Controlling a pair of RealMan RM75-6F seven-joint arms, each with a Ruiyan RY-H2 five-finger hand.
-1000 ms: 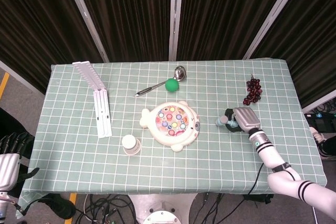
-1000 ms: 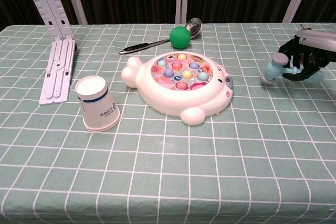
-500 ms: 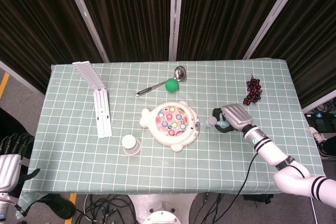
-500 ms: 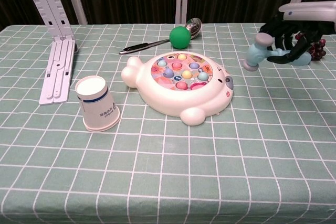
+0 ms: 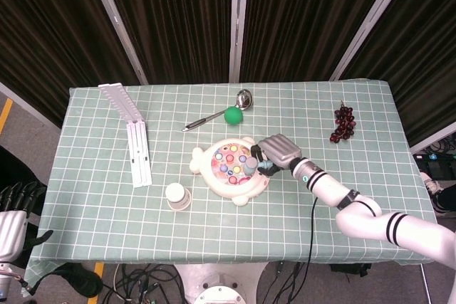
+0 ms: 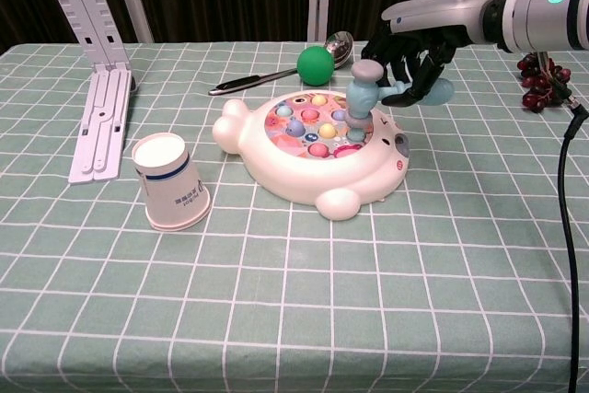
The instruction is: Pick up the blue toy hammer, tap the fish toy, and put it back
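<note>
Blue toy hammer now over fish toy

Glossy plastic fish toy on checked cloth.

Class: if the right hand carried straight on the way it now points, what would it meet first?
Probably the fish toy: the right hand reaches leftward holding the blue toy hammer, whose head hangs over the toy's top; depth is uncertain.
</note>
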